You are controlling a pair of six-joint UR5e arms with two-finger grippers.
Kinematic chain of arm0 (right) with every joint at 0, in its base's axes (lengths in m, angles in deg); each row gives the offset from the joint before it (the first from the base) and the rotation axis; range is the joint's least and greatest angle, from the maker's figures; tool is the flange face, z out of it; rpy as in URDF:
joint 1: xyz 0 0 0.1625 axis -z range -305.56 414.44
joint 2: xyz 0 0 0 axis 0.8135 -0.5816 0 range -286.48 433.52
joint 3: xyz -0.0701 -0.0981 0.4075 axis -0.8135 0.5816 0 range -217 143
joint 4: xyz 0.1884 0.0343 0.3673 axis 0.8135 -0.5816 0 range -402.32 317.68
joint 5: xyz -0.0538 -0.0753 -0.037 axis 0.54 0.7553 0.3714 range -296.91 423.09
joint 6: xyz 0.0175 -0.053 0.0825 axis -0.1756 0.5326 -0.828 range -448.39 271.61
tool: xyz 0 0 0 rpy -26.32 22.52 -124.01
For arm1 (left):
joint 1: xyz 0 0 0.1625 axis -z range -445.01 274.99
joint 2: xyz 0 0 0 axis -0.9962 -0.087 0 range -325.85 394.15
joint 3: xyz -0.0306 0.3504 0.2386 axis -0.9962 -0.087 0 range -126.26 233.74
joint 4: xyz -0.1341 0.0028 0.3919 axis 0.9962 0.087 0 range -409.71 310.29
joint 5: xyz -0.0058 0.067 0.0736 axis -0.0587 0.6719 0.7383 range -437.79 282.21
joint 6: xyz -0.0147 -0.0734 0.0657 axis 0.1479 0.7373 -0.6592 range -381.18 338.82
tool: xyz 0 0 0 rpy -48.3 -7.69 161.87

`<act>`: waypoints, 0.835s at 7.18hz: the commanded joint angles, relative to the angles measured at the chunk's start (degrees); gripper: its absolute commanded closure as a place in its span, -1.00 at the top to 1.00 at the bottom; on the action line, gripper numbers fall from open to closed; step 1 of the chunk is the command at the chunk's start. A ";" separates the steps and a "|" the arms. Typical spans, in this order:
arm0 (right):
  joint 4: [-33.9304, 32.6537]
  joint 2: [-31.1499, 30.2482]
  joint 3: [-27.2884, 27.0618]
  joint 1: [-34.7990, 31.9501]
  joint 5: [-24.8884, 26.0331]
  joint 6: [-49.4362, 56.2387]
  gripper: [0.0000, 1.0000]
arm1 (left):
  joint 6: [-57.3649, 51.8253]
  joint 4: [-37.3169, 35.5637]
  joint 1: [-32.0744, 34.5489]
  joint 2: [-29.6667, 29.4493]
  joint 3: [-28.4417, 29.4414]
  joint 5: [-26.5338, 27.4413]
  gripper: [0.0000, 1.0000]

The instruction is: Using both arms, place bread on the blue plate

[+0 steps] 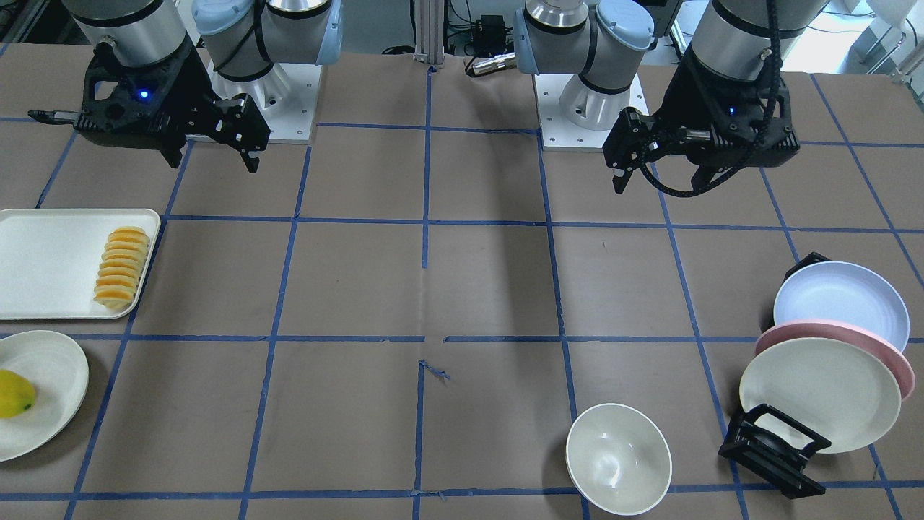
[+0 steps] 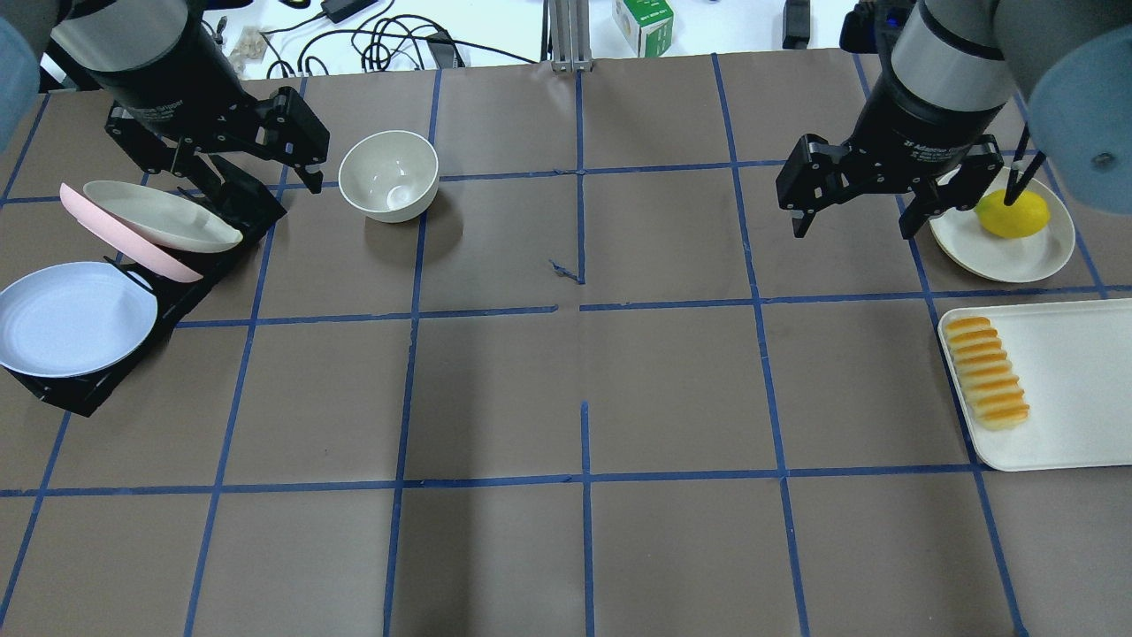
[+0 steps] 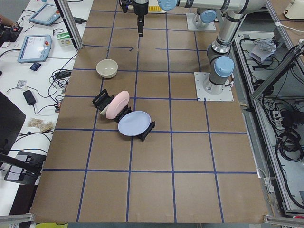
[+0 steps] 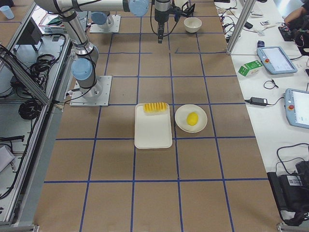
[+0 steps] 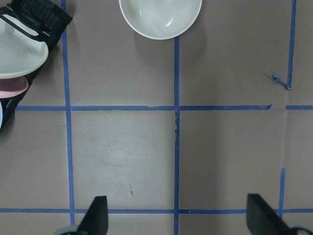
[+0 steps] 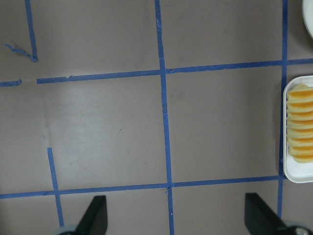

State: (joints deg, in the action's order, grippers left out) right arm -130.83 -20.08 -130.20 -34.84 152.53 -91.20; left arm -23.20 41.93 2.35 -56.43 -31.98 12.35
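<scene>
The bread (image 1: 121,269), a short ridged loaf with orange tops, lies on the edge of a cream tray (image 1: 50,263); it also shows in the overhead view (image 2: 987,372) and in the right wrist view (image 6: 299,122). The blue plate (image 1: 841,303) leans in a black rack (image 1: 776,451) at the end nearest the robot, also seen from overhead (image 2: 71,318). My left gripper (image 2: 256,181) hangs open and empty above the table beside the rack. My right gripper (image 2: 853,232) hangs open and empty, up-table from the bread. Both are well above the table.
A pink plate (image 2: 133,248) and a cream plate (image 2: 159,217) lean in the same rack. A white bowl (image 2: 389,174) stands near the left gripper. A yellow mango-like fruit (image 2: 1011,212) sits on a cream plate (image 2: 1044,257) beside the tray (image 2: 1070,380).
</scene>
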 commanded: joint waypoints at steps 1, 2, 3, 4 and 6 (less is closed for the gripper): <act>-0.08 0.00 -0.05 -0.02 -0.31 0.00 1.00 | 0.00 -0.06 0.01 0.04 -0.07 -0.06 1.00; -0.08 0.00 -0.14 0.07 -0.23 0.00 1.00 | 0.00 0.03 0.01 0.13 -0.07 -0.06 1.00; -0.08 0.17 -0.66 0.68 -0.58 0.43 1.00 | 0.26 0.81 0.09 1.61 -0.42 0.46 1.00; 0.00 0.08 -0.67 0.60 -0.67 0.70 1.00 | -0.34 5.00 -1.73 2.93 0.10 0.64 1.00; 0.18 -0.61 -0.49 0.86 0.04 0.70 1.00 | 2.36 8.80 -12.59 5.05 -0.33 6.52 1.00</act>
State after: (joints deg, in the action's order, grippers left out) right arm -130.75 -20.13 -130.72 -34.04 152.47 -90.51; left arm -22.03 48.18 -3.74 -52.53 -32.21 16.44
